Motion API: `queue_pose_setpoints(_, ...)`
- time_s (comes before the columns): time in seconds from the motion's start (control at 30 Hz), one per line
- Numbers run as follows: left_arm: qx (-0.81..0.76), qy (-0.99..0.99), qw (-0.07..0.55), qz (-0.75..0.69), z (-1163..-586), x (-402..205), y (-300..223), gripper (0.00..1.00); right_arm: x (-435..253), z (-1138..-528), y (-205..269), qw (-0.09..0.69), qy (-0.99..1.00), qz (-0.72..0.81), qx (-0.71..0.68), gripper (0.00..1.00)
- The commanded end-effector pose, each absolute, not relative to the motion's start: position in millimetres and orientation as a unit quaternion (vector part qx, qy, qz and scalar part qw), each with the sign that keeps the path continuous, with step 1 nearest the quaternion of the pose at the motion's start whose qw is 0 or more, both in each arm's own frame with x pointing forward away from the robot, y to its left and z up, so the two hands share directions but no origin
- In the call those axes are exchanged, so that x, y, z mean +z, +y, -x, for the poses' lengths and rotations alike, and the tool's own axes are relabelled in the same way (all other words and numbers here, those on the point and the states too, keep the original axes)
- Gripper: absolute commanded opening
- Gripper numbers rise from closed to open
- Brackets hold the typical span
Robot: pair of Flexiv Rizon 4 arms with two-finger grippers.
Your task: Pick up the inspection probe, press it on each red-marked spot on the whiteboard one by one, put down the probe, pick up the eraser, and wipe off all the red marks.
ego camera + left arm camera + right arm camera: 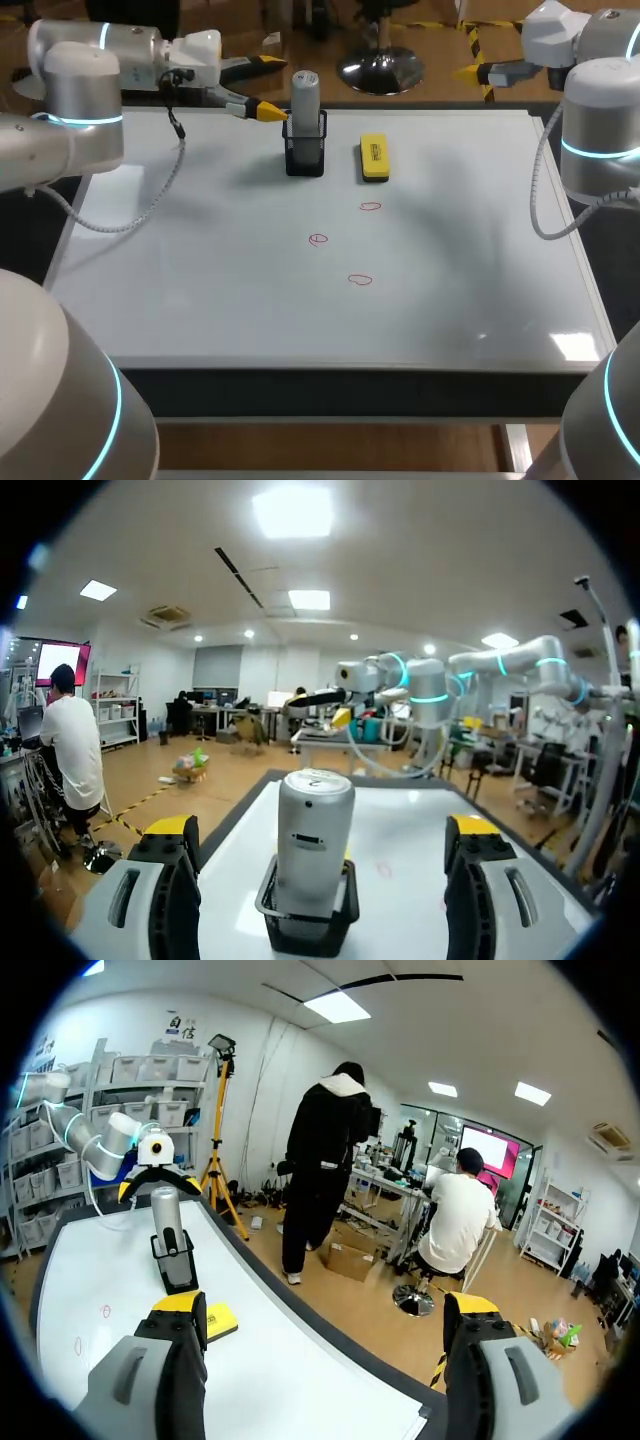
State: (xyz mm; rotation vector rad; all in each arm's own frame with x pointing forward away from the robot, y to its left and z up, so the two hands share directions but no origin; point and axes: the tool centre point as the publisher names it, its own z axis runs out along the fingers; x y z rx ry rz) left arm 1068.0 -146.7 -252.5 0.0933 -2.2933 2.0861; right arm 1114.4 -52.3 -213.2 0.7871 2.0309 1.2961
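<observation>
The grey cylindrical probe stands upright in a black mesh holder at the back of the whiteboard. A yellow eraser lies just right of the holder. Three red marks sit mid-board. My left gripper hangs open just left of the probe; in the left wrist view the probe stands ahead, between the spread fingers, untouched. My right gripper is open beyond the board's far right corner, its fingertips holding nothing.
In the right wrist view the probe, eraser and two red marks lie far ahead, with my left gripper behind the probe. The left arm's cable droops over the board's left edge.
</observation>
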Motion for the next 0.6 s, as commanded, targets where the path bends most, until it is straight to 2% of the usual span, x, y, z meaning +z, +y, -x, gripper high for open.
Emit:
queue_pose_setpoints(0.03,0.672,-0.74,0.022,-0.029,-1070,-256,-157,1.0,-213,-1115,-52,0.299,0.765,-0.296,0.488,1.0)
queue_pose_setpoints(0.6,0.668,-0.742,0.019,-0.046,-1068,-273,-185,1.0,-213,-1115,-52,0.299,0.765,-0.296,0.488,1.0)
